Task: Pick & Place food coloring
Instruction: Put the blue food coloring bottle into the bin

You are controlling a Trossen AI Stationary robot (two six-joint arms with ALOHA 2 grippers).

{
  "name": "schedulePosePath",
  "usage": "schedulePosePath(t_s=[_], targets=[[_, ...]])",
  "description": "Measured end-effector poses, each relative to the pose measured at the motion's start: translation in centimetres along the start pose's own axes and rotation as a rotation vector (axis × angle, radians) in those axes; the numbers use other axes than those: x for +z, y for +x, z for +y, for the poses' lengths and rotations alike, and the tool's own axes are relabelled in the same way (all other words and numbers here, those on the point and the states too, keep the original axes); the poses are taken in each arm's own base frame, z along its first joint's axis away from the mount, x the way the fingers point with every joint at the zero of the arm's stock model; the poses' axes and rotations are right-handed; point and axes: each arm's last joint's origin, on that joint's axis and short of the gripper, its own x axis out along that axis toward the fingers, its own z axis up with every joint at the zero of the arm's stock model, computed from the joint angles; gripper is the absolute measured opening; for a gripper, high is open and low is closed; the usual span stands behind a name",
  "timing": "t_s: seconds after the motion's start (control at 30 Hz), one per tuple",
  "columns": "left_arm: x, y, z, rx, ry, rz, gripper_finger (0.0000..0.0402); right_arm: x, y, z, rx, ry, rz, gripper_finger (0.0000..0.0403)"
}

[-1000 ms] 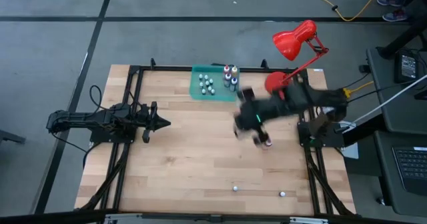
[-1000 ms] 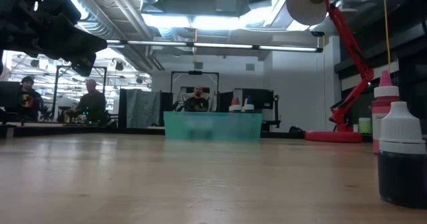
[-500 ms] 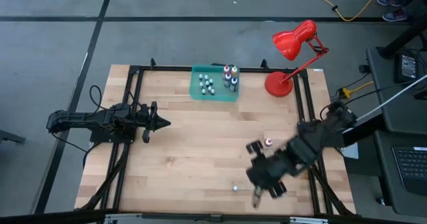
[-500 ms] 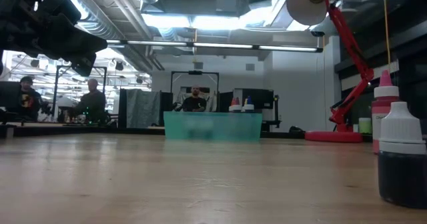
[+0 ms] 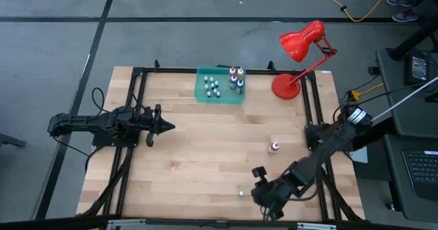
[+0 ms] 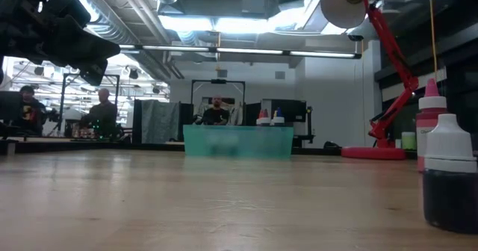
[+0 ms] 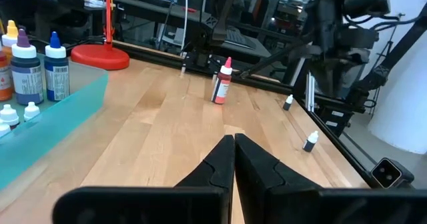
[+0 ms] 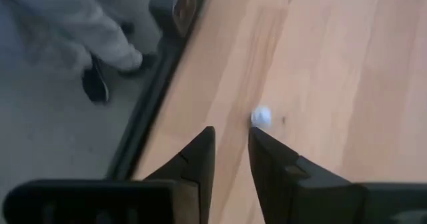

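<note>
White small bottle [image 8: 261, 116] near worktop [image 5: 205, 155] front edge; right gripper [image 8: 230, 144], narrowly parted jaws empty, has swung here from pink bottle [image 5: 274, 146]. Left gripper [image 7: 233, 139] closed, waiting.

Food coloring: taller bottles [image 5: 237, 79] with coloured bodies stand upright beside small greyish-white bottles [image 5: 212, 87] inside a teal tray [image 5: 220, 98] at the bench's far edge. One pink bottle [image 5: 274, 147] stands upright alone toward the right edge. Two tiny bottles [image 5: 241, 193] [image 5: 289, 199] sit apart near the near edge.
</note>
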Motion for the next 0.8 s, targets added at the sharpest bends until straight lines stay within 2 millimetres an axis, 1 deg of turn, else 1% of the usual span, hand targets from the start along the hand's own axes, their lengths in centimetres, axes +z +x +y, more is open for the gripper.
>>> schedulePosePath(t_s=[0.07,0.13,0.33,0.47,0.53,0.6,0.8], targets=[[0.0,0.0,0.0,-0.001,0.0,-0.002,0.0006,0.0,0.5,-0.3,0.013,0.023,-0.034,0.0105],[0.0,0.0,0.0,0.0,0.0,0.001,0.0006,0.0,0.7,-0.6,0.023,0.032,-0.043,0.0128],[0.0,0.0,0.0,0.0,0.0,0.001,0.001,0.4,1.1,-1.8,0.002,0.091,-0.047,0.0234],[0.0,0.0,0.0,0.0,0.0,0.001,0.0009,0.3,2.5,-2.4,-0.02,0.108,-0.022,0.0292],[0.0,0.0,0.0,0.0,0.0,-0.001,0.0008,0.1,3.6,-2.5,-0.028,0.122,-0.005,0.0308],[0.0,0.0,0.0,-0.001,0.0,-0.003,0.0007,-0.2,4.7,-2.4,-0.034,0.12,0.008,0.0316],[0.0,0.0,0.0,0.0,0.0,-0.003,0.0006,-0.8,7.9,-2.4,-0.039,0.092,0.018,0.0312]])
